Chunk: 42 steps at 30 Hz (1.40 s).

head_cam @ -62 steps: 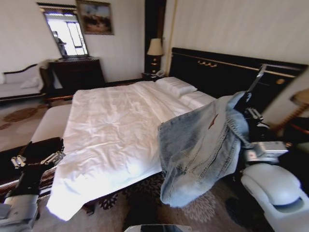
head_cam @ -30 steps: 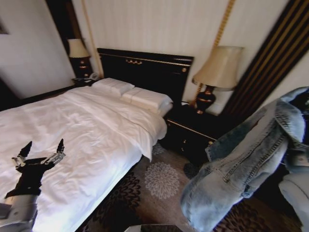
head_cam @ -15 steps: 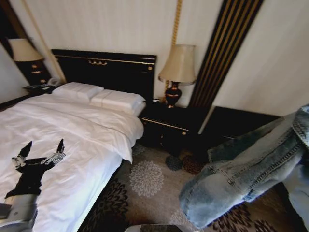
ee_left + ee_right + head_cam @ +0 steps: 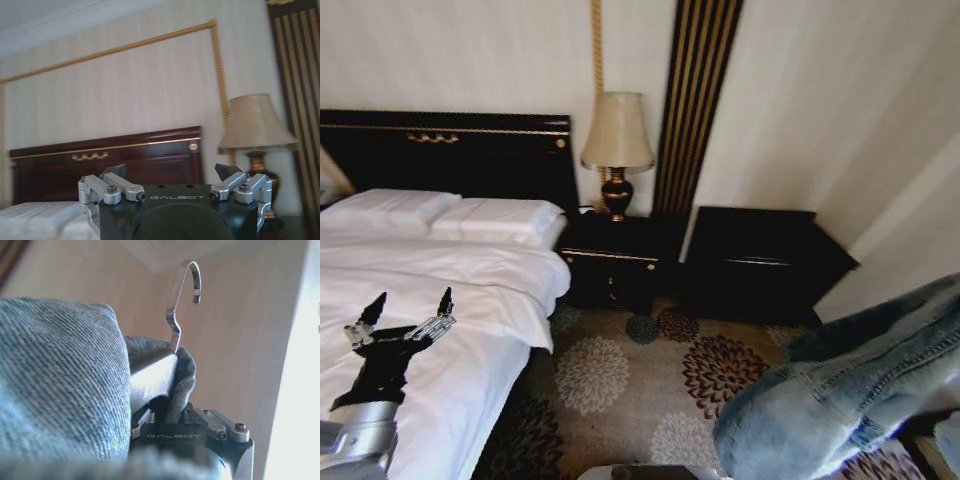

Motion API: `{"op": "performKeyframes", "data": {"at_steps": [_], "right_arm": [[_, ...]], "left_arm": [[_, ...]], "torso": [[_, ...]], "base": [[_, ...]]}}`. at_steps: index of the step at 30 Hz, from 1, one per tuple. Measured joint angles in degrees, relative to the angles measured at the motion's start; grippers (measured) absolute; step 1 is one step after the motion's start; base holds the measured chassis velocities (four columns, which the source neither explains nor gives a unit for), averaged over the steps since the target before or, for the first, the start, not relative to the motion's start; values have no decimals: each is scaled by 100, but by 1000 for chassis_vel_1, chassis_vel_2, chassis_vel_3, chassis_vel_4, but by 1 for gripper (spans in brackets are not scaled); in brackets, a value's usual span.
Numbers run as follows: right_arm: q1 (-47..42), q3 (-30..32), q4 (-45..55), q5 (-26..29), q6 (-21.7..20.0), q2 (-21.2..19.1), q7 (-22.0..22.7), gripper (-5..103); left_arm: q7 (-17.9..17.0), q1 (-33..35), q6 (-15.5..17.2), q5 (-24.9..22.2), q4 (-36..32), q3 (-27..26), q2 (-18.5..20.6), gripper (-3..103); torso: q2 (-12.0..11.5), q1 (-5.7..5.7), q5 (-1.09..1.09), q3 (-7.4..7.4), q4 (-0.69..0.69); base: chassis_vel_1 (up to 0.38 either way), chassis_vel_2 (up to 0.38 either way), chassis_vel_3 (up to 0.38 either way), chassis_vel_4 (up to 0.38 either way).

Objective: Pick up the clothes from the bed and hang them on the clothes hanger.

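The clothes, a light blue denim jacket (image 4: 840, 400), hang low at the right of the head view, over the patterned carpet and clear of the bed (image 4: 450, 290). In the right wrist view the denim (image 4: 55, 380) is draped over the black clothes hanger (image 4: 152, 371), whose metal hook (image 4: 182, 300) points up. My right gripper (image 4: 167, 415) is shut on the hanger's body just below the hook. My left gripper (image 4: 402, 318) is held open above the white sheet with nothing in it. Its spread fingers (image 4: 117, 172) face the headboard in the left wrist view.
A dark nightstand (image 4: 615, 260) carrying a table lamp (image 4: 617, 135) stands beside the bed. A low black cabinet (image 4: 765, 260) sits to its right against the wall. Flower-patterned carpet (image 4: 620, 380) covers the open floor between them and me.
The whole head view has swung to the right, so the bed slid off to the left and the nightstand and cabinet came in. The jacket stays at my right and the left gripper is unchanged.
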Motion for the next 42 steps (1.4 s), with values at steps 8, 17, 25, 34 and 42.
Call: {"op": "performKeyframes", "data": {"at_steps": [8,17,25,34,42], "right_arm": [[-40,25,1,40,14,168,-1,20],[-73,251,4,146,57,274,-9,20],[-154,478,4,358,23,560,29,20],[-189,550,3,377,55,651,29,20],[-226,533,2,436,54,734,52,20]], "left_arm": [[0,0,0,0,0,0,0,100],[0,0,0,0,0,0,0,100],[0,0,0,0,0,0,0,100],[0,0,0,0,0,0,0,100],[0,0,0,0,0,0,0,100]], "torso": [[0,0,1,0,0],[0,0,0,0,1],[0,1,1,1,0],[0,0,1,0,0],[0,1,0,0,0]], "base": [[-127,-137,-131,-127],[-132,-122,-120,-125],[-122,-121,-120,-130],[-125,-141,-124,-122],[-118,-119,-133,-125]]}}
